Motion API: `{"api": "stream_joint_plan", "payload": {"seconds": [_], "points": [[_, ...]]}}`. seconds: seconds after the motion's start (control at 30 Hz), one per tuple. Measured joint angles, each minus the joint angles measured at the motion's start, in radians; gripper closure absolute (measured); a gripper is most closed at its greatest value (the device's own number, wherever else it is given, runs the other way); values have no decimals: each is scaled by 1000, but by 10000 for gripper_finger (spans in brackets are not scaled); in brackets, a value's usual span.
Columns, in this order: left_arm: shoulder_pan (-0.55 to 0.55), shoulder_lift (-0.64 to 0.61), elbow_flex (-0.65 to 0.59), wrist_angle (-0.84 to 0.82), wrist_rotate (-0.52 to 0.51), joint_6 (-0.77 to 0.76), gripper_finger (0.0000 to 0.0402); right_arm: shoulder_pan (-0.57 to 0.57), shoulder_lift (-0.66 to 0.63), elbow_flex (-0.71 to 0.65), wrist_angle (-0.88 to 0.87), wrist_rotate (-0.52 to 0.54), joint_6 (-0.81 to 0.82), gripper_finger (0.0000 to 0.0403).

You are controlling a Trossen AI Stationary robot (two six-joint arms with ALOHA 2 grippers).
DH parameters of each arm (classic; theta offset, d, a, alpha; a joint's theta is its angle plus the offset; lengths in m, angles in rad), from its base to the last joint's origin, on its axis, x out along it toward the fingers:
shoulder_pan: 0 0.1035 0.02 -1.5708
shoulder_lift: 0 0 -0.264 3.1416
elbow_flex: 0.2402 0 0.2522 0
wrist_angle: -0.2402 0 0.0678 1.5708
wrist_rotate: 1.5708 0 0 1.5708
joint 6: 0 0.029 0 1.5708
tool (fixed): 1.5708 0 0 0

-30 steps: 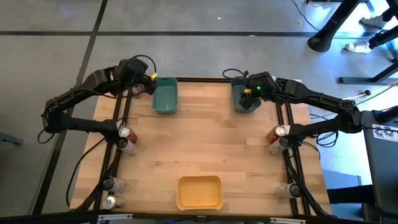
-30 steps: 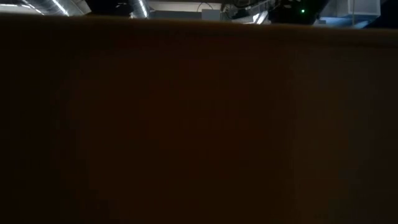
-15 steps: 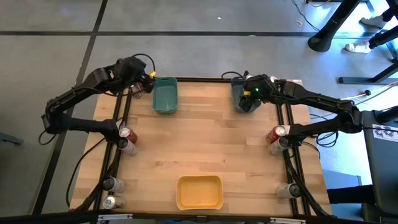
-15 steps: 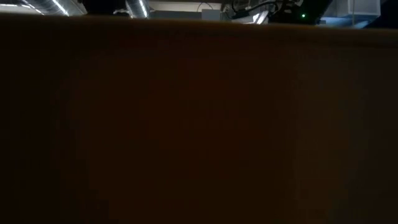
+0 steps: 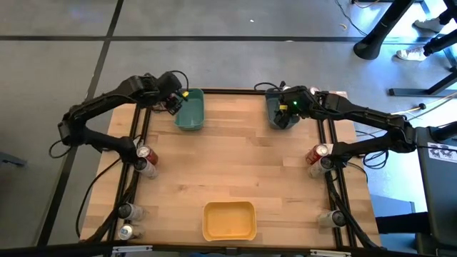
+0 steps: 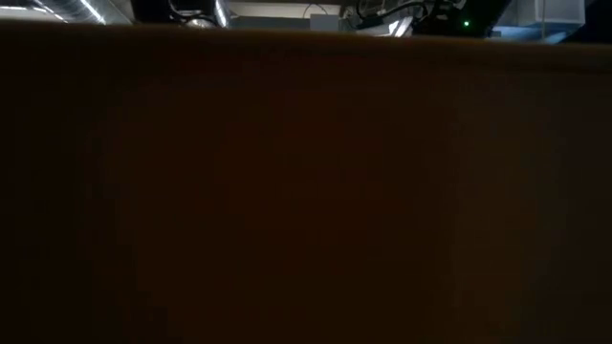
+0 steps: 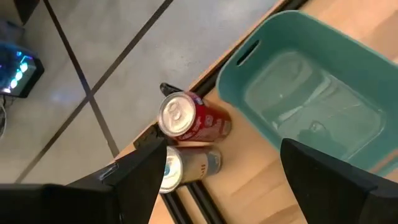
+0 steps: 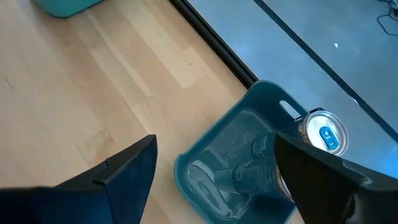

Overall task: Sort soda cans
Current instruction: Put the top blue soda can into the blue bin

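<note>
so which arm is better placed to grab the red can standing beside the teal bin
Left. The left gripper hangs open at the table's far left corner, over the red can standing beside the teal bin. The right gripper is over the grey bin, far across the table.

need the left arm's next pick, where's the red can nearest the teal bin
In the left wrist view the red can stands upright at the table's far left corner, just outside the teal bin, with a pale can beside it.
</note>
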Motion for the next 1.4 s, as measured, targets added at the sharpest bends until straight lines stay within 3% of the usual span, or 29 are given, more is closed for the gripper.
{"api": "stream_joint_plan", "payload": {"seconds": [0.13,0.43,0.9,1.4], "points": [[3,46,0,-34,3,-36,95,0,0,0,0,0,7,81],[162,182,0,-256,-3,-173,95,0,0,0,0,0,8,81],[322,276,0,-213,-1,-102,95,0,0,1,0,-1,7,81],[350,275,0,-125,0,-87,95,0,0,1,0,-1,19,81]]}}
